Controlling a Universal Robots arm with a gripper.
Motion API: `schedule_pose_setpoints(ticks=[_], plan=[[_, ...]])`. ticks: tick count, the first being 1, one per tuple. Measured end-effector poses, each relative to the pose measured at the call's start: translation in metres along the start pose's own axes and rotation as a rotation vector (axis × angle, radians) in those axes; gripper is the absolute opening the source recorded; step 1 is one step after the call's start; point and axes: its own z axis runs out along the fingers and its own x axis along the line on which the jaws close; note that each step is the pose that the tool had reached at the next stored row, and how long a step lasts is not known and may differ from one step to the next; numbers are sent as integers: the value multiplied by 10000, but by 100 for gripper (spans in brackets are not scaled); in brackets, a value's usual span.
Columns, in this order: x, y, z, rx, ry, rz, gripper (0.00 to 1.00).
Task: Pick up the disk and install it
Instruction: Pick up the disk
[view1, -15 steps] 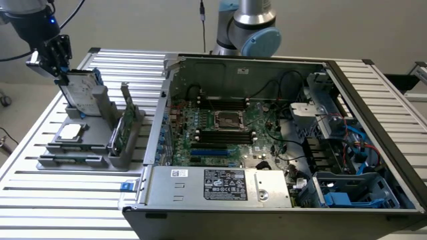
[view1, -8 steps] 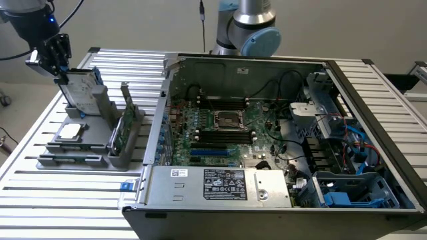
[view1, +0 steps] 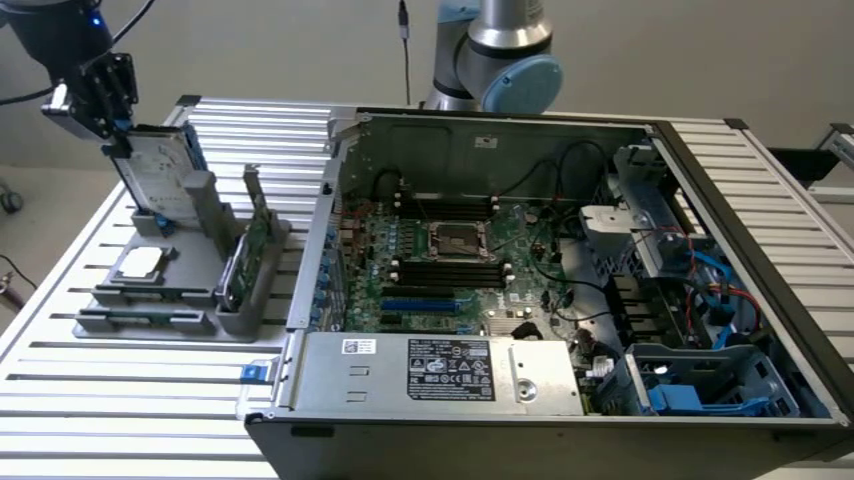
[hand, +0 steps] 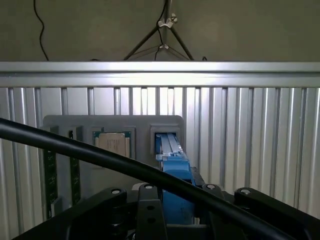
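A plain grey wall (view1: 267, 50) stood behind the ribbed aluminium table (view1: 80, 400); a tripod (hand: 169, 22) was seen beyond one edge of it.

Exterior view high, oblique over table (view1: 120, 400) and open computer case (view1: 494, 145), wrist view close, down the disk (hand: 175, 170) onto grey holder (hand: 70, 122), both shared.

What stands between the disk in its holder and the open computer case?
An upright green circuit card, in the same grey holder, stands between the disk and the case, toward the exterior view's right. Past it comes the case's side wall.
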Motion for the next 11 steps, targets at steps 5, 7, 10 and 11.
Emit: schedule_pose_setpoints(ticks=[5, 7, 10, 11], plan=[[-6, 3, -196, 0, 2, -1, 33], [-8, 5, -276, 0, 2, 0, 33], [-9, 6, -355, 1, 2, -1, 33], [-9, 6, -378, -1, 2, 0, 33]])
